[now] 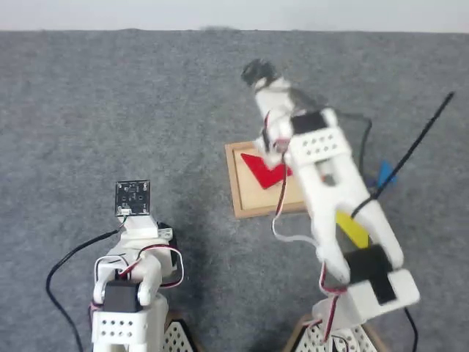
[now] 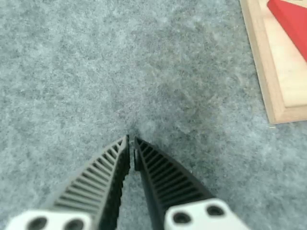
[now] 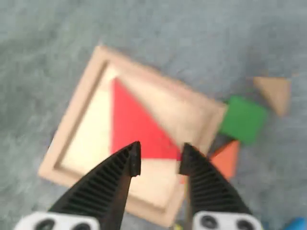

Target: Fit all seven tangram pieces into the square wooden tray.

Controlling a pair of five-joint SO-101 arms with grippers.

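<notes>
The square wooden tray lies on the grey carpet right of centre. A red triangle lies flat inside it. The right arm stretches over the tray. My right gripper hangs open above the red triangle with nothing between its fingers. Beyond the tray's far corner lie a green square, a tan triangle and an orange triangle. A yellow piece and a blue piece show beside the right arm. My left gripper is shut over bare carpet, well short of the tray.
The left arm is folded back near the table's front edge, with open carpet between it and the tray. Cables trail beside both arm bases. The loose pieces are clustered to the right of the tray, partly under the right arm.
</notes>
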